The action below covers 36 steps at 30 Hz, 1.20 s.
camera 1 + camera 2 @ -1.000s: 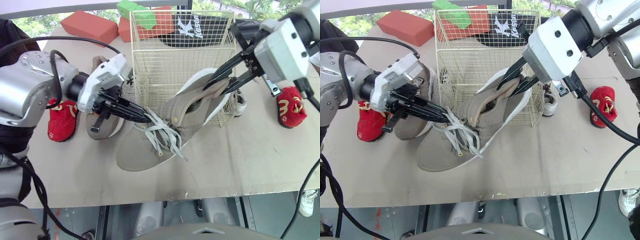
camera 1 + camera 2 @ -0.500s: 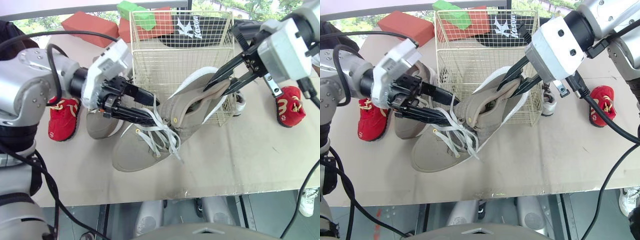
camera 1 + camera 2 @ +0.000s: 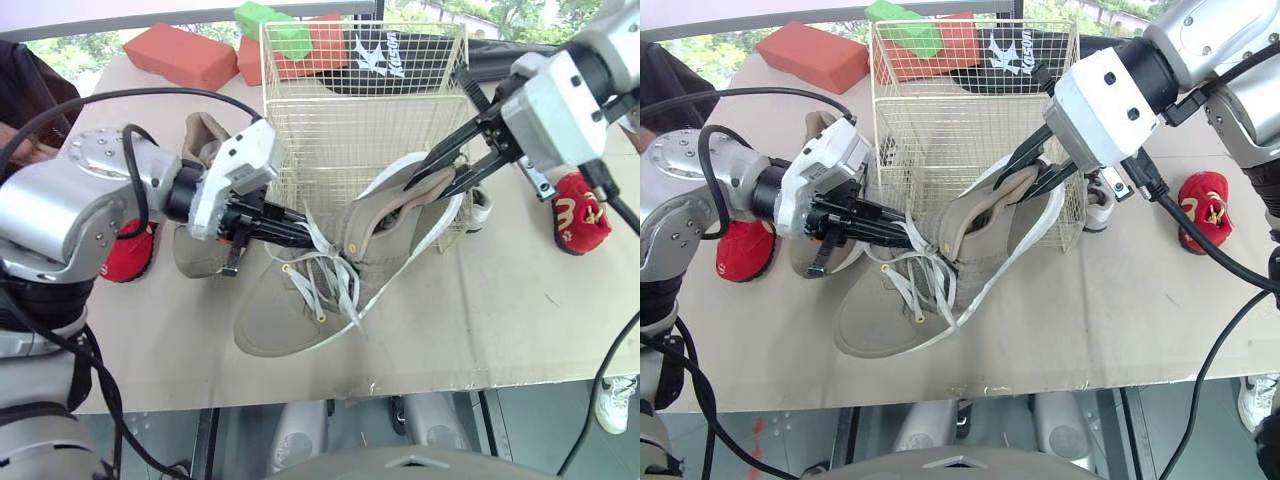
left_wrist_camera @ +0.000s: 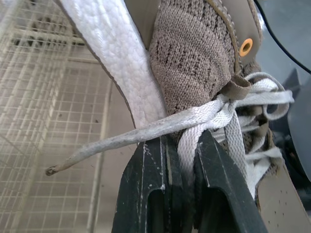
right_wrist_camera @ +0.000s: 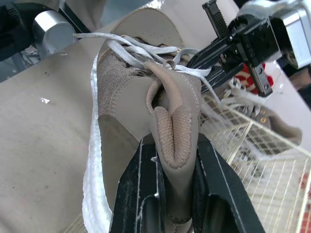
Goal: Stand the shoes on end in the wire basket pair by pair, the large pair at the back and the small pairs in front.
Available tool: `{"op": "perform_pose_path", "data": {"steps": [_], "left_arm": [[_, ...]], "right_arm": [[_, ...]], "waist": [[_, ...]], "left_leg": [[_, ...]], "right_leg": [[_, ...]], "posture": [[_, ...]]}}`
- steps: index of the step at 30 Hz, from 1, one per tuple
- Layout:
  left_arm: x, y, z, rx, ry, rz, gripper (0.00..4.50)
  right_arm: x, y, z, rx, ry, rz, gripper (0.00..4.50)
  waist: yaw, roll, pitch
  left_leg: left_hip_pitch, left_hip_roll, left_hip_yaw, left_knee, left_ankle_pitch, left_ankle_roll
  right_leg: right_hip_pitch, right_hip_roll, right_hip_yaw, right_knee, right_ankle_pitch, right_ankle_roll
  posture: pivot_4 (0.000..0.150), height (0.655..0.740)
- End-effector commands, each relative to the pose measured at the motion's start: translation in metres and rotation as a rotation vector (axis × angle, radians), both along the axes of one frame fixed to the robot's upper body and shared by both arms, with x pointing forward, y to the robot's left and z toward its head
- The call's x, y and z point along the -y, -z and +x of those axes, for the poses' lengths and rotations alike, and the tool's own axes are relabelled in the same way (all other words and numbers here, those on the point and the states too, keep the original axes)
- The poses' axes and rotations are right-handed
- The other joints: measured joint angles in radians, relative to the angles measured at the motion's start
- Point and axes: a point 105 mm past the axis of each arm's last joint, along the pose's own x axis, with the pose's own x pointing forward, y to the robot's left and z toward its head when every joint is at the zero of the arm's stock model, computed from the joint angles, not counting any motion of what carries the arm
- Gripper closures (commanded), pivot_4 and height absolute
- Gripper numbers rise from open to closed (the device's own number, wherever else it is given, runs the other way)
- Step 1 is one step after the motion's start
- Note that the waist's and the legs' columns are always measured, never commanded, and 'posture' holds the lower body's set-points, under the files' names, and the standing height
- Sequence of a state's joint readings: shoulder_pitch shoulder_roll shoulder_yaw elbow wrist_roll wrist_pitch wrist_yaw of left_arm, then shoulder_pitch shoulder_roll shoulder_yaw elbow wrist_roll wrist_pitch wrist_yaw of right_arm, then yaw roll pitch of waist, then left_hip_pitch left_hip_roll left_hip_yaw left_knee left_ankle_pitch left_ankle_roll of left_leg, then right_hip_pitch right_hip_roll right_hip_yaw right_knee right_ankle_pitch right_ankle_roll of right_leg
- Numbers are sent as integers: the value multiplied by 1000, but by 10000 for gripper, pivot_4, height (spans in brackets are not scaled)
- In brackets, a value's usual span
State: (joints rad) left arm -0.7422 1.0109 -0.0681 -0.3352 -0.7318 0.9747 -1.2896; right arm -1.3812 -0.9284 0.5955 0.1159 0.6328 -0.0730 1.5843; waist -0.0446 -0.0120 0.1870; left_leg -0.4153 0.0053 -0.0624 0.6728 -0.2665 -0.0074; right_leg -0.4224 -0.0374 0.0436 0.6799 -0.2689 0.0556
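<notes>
A large tan sneaker [image 3: 300, 300] is held tilted in front of the cream wire basket [image 3: 360, 100], toe off the table and heel raised against the basket's front. My right gripper [image 3: 428, 178] is shut on its heel collar [image 5: 175, 121]. My left gripper [image 3: 300, 228] is shut on its white laces [image 4: 214, 114]. The matching tan sneaker [image 3: 200, 145] lies left of the basket, behind my left arm. A small red shoe [image 3: 125, 255] sits at the far left and another [image 3: 578, 212] at the far right. A small white shoe [image 3: 481, 205] lies beside the basket's right side.
Red blocks [image 3: 180, 52] and a green block [image 3: 270, 22] lie at the table's back, beside a black bag [image 3: 385, 60] behind the basket. The table's front edge [image 3: 400, 385] runs below the sneaker.
My left gripper's fingers have come together on the laces and its wrist has shifted slightly. The sneaker's toe has shifted slightly; the right gripper keeps its hold on the heel.
</notes>
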Motion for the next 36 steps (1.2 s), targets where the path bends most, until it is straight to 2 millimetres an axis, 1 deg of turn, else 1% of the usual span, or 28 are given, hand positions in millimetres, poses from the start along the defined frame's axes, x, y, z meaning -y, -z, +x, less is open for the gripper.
{"op": "perform_pose_path", "data": {"steps": [1, 2, 3, 6, 7, 9, 11, 13, 15, 17, 19, 21, 23, 25, 26, 29, 31, 34, 36], "left_arm": [[1, -18, -7, 35, -22, -122, 45000], [-2, -19, -8, 36, -50, -148, 45000], [-5, -19, -9, 40, -79, -180, 45000], [-9, -20, -11, 45, -161, -262, 45000], [-9, -20, -12, 43, -175, -274, 45000], [-9, -20, -15, 46, -195, -301, 45000], [-9, -22, -16, 64, -228, -355, 45000], [-8, -27, -15, 82, -261, -429, 45000], [-9, -31, -10, 137, -326, -477, 45000], [-7, -33, -1, 211, -414, -512, 45000], [-6, -34, 4, 258, -463, -527, 45000], [-3, -40, 9, 296, -510, -585, 45000], [4, -40, 10, 349, -515, -586, 45000], [9, -37, 11, 391, -522, -575, 45000], [11, -37, 11, 400, -523, -576, 45000], [27, -37, 6, 418, -465, -603, 45000], [33, -35, 4, 436, -433, -586, 45000], [38, -34, 1, 449, -400, -592, 45000], [40, -35, 0, 458, -388, -596, 45000]], "right_arm": [[7, -24, 7, -26, 78, 97, 28528], [13, -23, 9, -53, 120, 139, 22409], [20, -22, 12, -93, 176, 199, 19046], [38, -17, 13, -185, 307, 323, 4242], [40, -17, 13, -201, 335, 359, 458], [46, -14, 10, -225, 377, 397, 458], [52, -16, 10, -308, 458, 518, 458], [58, -13, 9, -374, 535, 594, 458], [63, -4, 8, -518, 644, 673, 458], [68, 18, 8, -653, 794, 707, 458], [69, 29, 6, -717, 872, 728, 458], [59, 32, 5, -781, 895, 795, 458], [43, 33, -2, -850, 870, 824, 458], [32, 32, -5, -874, 863, 843, 458], [28, 32, -4, -882, 872, 858, 458], [11, 33, 4, -913, 908, 885, 458], [5, 32, 11, -929, 935, 910, 458], [2, 33, 17, -923, 982, 929, 8793], [1, 35, 17, -902, 996, 916, 18264]], "waist": [[1, 0, 0], [3, 0, 0], [5, -2, -1], [19, -3, -2], [22, -3, -2], [25, -3, -2], [29, -3, -2], [32, -3, -2], [34, -4, -2], [37, -4, -3], [37, -4, -3], [30, -4, -3], [27, -4, -3], [28, -4, -3], [29, -4, -3], [30, -4, -3], [30, -5, -3], [29, -5, -3], [31, -5, -3]], "left_leg": [[0, 0, 0, 0, 0, 0], [0, 0, -1, 0, 0, 0], [-1, 1, -1, 0, 0, 0], [-2, 1, -3, 0, 0, 0], [-2, 1, -3, 1, 0, 0], [-2, 0, -1, 1, 0, 0], [-2, 0, -1, 1, 0, 0], [-2, 0, -2, 1, 0, 0], [-1, 0, -2, 2, 0, 0], [0, 0, -3, 3, 0, 0], [0, 0, -3, 5, 0, 0], [0, -1, -1, 7, -1, 2], [2, -1, 0, 8, -2, 3], [2, -1, 0, 9, -2, 3], [1, -1, 1, 9, -2, 3], [1, -1, 2, 10, -1, 3], [1, -1, 3, 10, -1, 3], [1, -2, 3, 10, -1, 3], [1, -2, 3, 10, -1, 3]], "right_leg": [[0, 0, 0, 0, 0, 0], [0, 0, -1, 0, 0, 0], [0, 0, -1, 0, 0, 0], [1, -2, -3, -1, 0, 0], [1, -3, -3, -1, 0, 0], [0, -4, -1, -1, 0, 0], [0, -4, -1, 0, 0, 0], [0, -4, -2, 0, 0, 0], [1, -4, -2, 1, 0, 0], [3, -4, -3, 1, 0, 0], [4, -4, -3, 1, 1, 1], [5, -4, -2, 2, 2, 2], [6, -3, 0, 2, 3, 3], [7, -1, 0, 2, 4, 3], [7, 0, 0, 2, 4, 3], [8, 0, -1, 1, 4, 3], [8, 0, -1, 1, 4, 3], [8, 1, -1, 1, 4, 3], [8, 1, -1, 1, 4, 3]], "posture": [[1500, 7400], [1500, 7400], [1500, 7400], [1500, 7400], [1500, 7400], [1500, 7400], [1500, 7400], [1500, 7400], [1500, 7400], [1500, 7400], [1500, 7400], [1500, 7400], [1500, 7400], [1500, 7400], [1500, 7400], [1500, 7400], [1500, 7400], [1500, 7400], [1500, 7400]]}}
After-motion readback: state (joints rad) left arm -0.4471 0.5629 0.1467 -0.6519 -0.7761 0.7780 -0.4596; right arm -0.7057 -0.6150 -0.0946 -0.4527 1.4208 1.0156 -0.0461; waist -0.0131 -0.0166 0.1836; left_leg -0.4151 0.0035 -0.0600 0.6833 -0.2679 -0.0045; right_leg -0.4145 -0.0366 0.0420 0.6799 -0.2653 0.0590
